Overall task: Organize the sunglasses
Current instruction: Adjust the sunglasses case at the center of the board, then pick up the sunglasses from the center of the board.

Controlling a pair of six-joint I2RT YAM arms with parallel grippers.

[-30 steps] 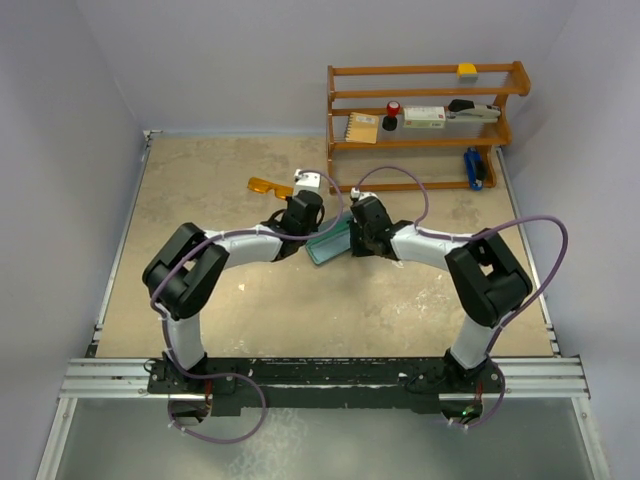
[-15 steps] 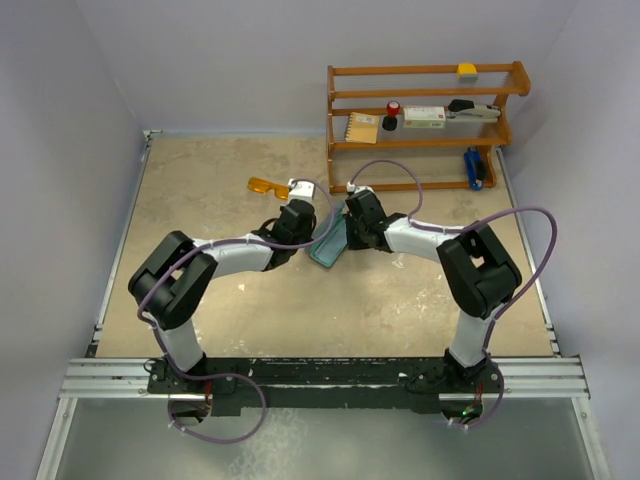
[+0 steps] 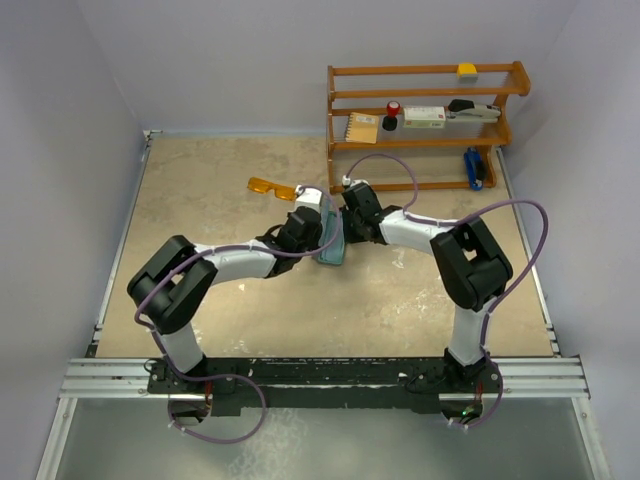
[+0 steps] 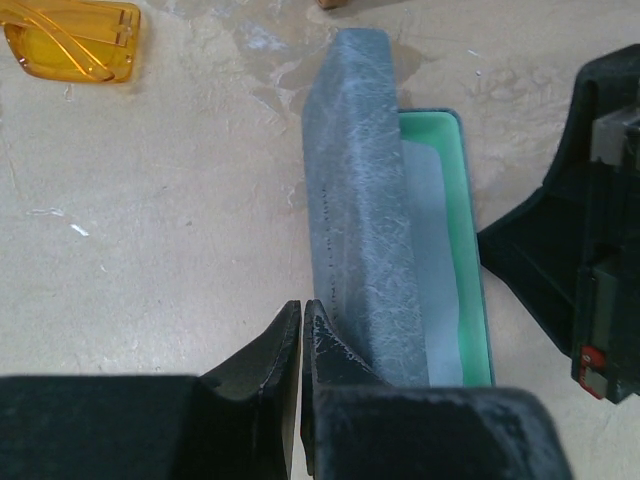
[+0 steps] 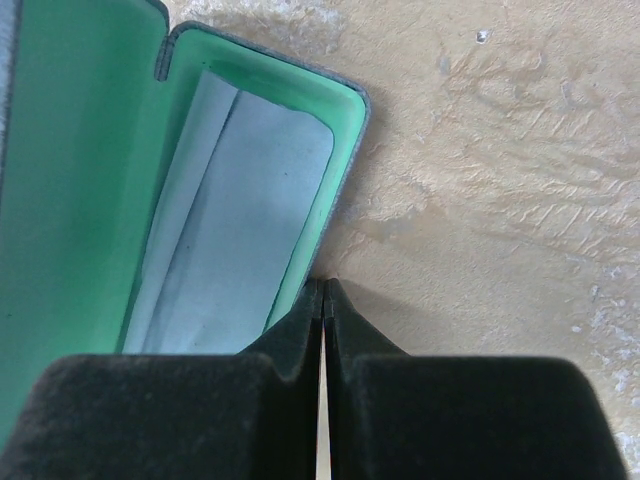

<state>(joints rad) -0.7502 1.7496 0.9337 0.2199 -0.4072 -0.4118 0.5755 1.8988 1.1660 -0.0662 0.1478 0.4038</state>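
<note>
The sunglasses, translucent orange, lie on the table left of and beyond both arms, touched by nothing. The blue-grey case stands open between the two grippers, its lid raised and a light blue cloth lying in its teal interior. My left gripper is shut and empty, its tips against the outside of the lid. My right gripper is shut and empty too, its tips at the rim of the case's tray.
A wooden shelf rack stands at the back right with a booklet, a box, a stapler and small items. Walls close the table on the left, back and right.
The right gripper has moved slightly toward the far side and the left slightly toward the near side, and they are slightly closer together. The case between them has turned from slanted to nearly lengthwise. The sunglasses have not moved.
</note>
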